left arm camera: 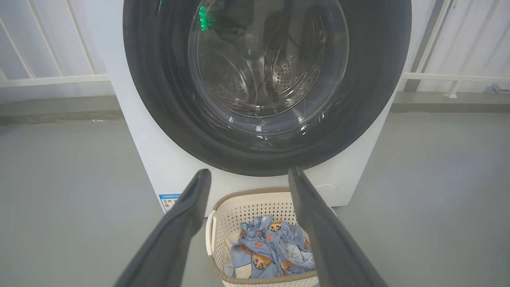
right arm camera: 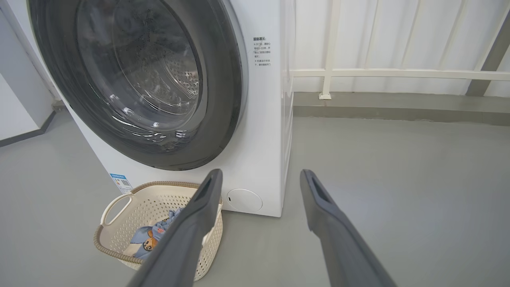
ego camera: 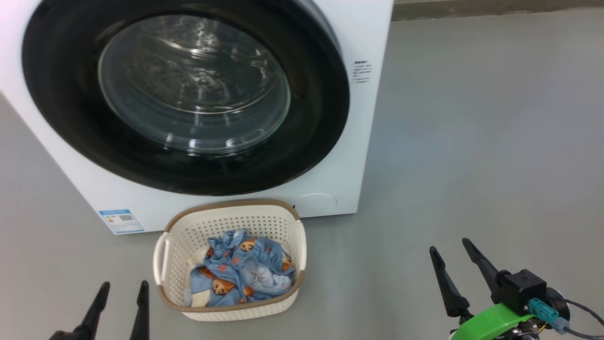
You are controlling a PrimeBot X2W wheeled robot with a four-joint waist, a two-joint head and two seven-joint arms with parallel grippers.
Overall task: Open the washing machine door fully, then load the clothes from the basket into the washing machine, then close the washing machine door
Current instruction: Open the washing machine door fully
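Head view: left hand (ego camera: 124, 284) and right hand (ego camera: 448, 244) sit low, spread wide and empty, either side of the basket (ego camera: 231, 206).
Both hands point their fingers up toward the washing machine (ego camera: 368, 47), touching nothing. Its door (ego camera: 306, 132) lies shut flat against the front, glass facing the robot. Just before it on the floor (ego camera: 472, 141) the basket stands upright, handles left and right, holding crumpled blue bear-print clothes (ego camera: 243, 269) with some white cloth.

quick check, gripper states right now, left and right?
Left gripper: open, holding nothing.
Right gripper: open, holding nothing.
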